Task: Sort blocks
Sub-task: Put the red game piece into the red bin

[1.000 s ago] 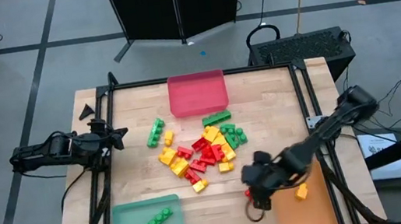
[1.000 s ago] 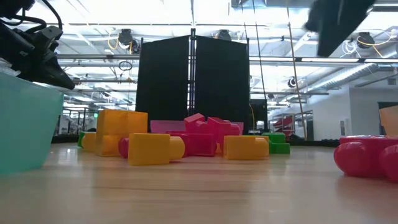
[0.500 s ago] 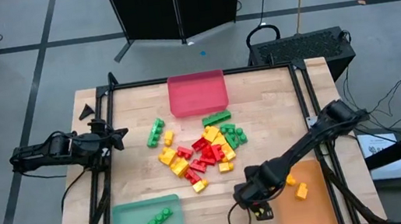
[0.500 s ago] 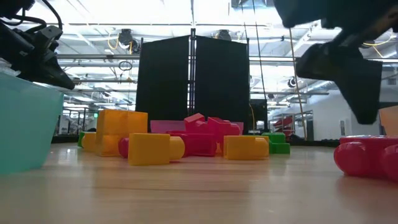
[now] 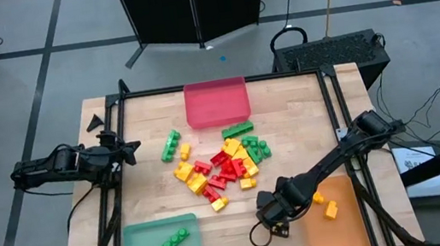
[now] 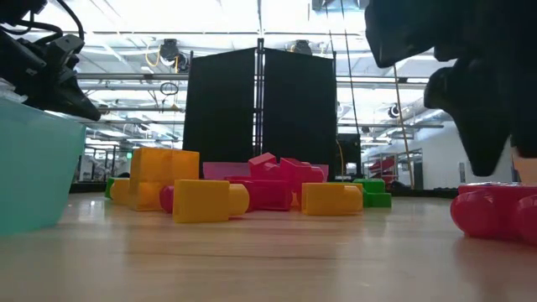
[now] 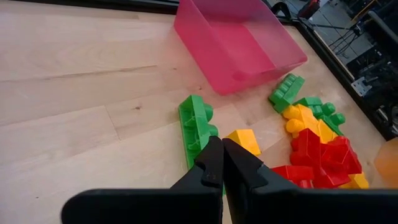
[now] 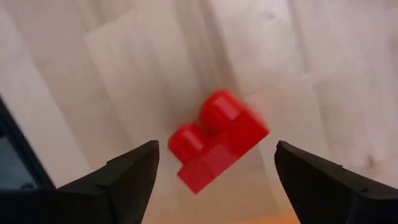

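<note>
A single red block (image 8: pixel 217 140) lies on the wood beside the orange tray (image 5: pixel 343 231), near the table's front edge; the low view shows the same block (image 6: pixel 495 210). My right gripper (image 8: pixel 216 155) points down over it, open, one finger on either side and clear of it; from above, my right gripper (image 5: pixel 275 219) hides the block. A pile of red, green and yellow blocks (image 5: pixel 222 167) sits mid-table. My left gripper (image 7: pixel 221 146) waits shut at the table's left edge, holding nothing.
A red tray (image 5: pixel 216 102) stands at the far middle. A green tray (image 5: pixel 133 239) at the near left holds green blocks. The orange tray holds two yellow blocks (image 5: pixel 329 208). A green block (image 7: pixel 196 124) and a yellow one lie ahead of my left gripper.
My right gripper has come down and a little toward the table's left and near edge, over the lone red block, rolling slightly; in the low view it has dropped into sight from above. The block has stayed where it was.
</note>
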Robot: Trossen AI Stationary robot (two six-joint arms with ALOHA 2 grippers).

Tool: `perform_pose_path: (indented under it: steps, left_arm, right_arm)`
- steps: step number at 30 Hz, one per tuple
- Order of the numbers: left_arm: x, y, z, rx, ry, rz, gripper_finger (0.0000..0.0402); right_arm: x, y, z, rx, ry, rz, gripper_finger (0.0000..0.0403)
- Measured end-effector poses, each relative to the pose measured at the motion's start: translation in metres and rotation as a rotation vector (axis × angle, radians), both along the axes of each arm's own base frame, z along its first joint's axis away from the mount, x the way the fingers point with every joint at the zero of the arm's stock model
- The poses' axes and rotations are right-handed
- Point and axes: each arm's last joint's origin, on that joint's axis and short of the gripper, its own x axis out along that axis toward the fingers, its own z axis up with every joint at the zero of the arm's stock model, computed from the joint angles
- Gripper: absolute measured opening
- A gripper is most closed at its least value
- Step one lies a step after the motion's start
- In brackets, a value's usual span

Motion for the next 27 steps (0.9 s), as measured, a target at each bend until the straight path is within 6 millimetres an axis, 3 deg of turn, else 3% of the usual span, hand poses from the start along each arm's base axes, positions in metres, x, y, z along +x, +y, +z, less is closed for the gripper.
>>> perform_pose_path:
  steps: [5, 16, 20, 24, 27]
  left_arm:
    - [0.0, 0.0, 0.0, 0.0, 0.0, -0.001, 0.0004]
    - [0.0, 0.0, 0.0, 0.001, 0.0, -0.001, 0.0004]
    - [0.0, 0.0, 0.0, 0.0, 0.0, -0.001, 0.0004]
    - [0.0, 0.0, 0.0, 0.0, 0.0, -0.001, 0.0004]
    - [0.0, 0.0, 0.0, 0.001, 0.0, -0.001, 0.0004]
  right_arm:
    - [0.002, -0.001, -0.005, -0.059, -0.011, -0.051, 0.0309]
    - [0.006, 0.002, -0.04, -0.088, 0.095, -0.097, 0.0297]
    - [0.006, 0.003, -0.043, -0.081, 0.108, -0.117, 0.0245]
    - [0.007, 0.004, -0.043, -0.079, 0.109, -0.135, 0.0139]
    - [0.007, 0.003, -0.043, -0.079, 0.107, -0.124, 0.0132]
